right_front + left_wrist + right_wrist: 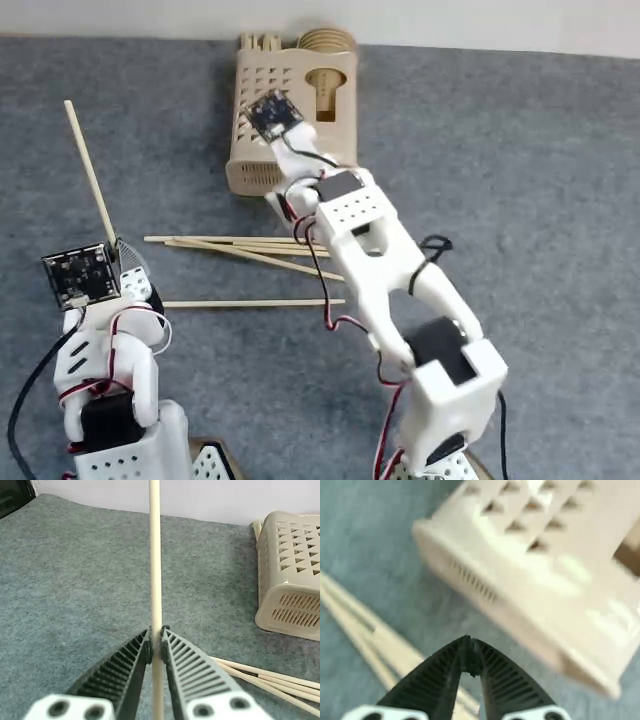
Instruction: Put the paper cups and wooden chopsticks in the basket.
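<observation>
Wooden, one chopstick (90, 170) clamped by the left gripper (156, 636) points lengthwise away from the arms, about four loose chopsticks (240, 244) lie crosswise near one basket (255, 165), and the right gripper (470, 655) is closed, empty.

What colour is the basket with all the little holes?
The basket is a pale cream-beige all over. It shows best in the left wrist view.
</observation>
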